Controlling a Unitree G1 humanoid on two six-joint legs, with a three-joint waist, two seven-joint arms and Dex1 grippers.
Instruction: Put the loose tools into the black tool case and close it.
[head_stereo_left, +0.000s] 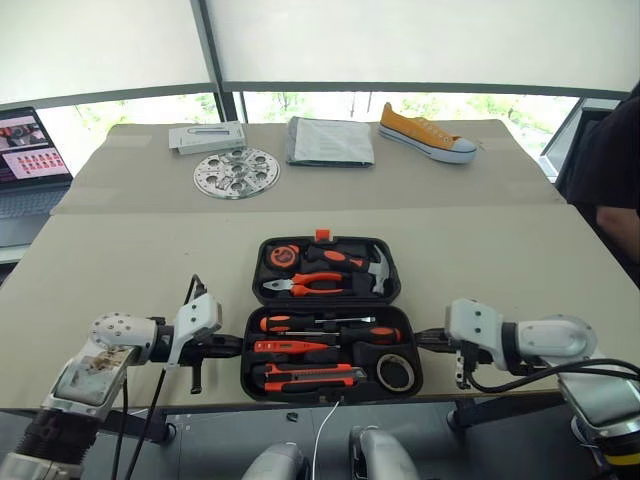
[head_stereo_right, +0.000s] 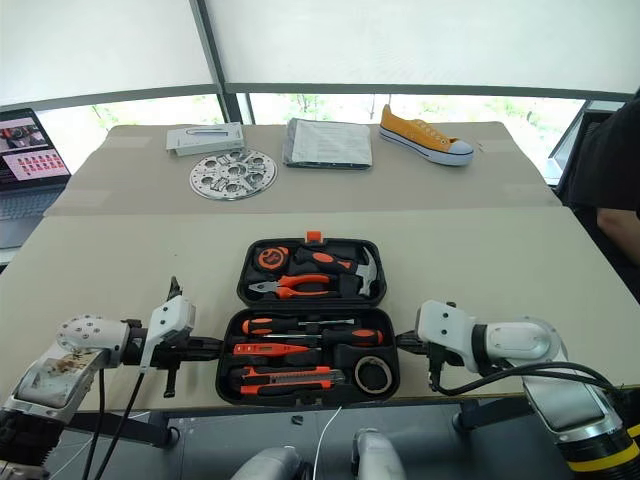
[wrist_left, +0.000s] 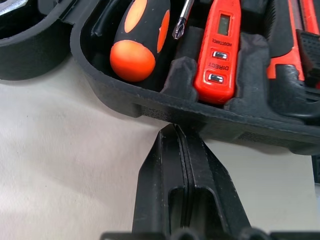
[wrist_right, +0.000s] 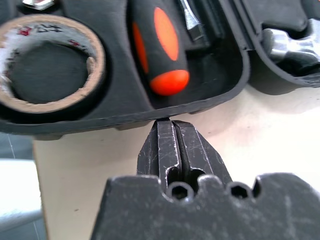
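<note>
The black tool case (head_stereo_left: 330, 310) lies open and flat near the front edge of the tabletop (head_stereo_left: 120, 270), hinge running side to side, with its small orange latch (head_stereo_left: 323, 235) on the far edge, so the lid half is away from the robot and the tray half is close.

Going left to right: the left end effector (wrist_left: 176, 131) has its fingers pressed together, tip right at the case's left wall, gripping nothing. In the tray I count 2 black-and-orange screwdrivers (head_stereo_left: 330, 329) lying sideways, 1 with its handle to the left and 1 with its handle to the right. Below them is 1 slim orange tester screwdriver (wrist_left: 217, 55), also lying sideways; its body reads "DIRECT" and what looks like "INDUCTANCE", next to a little display window. Nearest the front is 1 orange-and-black utility knife (head_stereo_left: 310, 376), long axis sideways too, and 1 tape roll (head_stereo_left: 398, 372) lies flat in the right front corner. There's faint writing on its cardboard core that I can't read.

The right end effector (wrist_right: 171, 122) is also closed on nothing, tip against the case's right wall.
</note>
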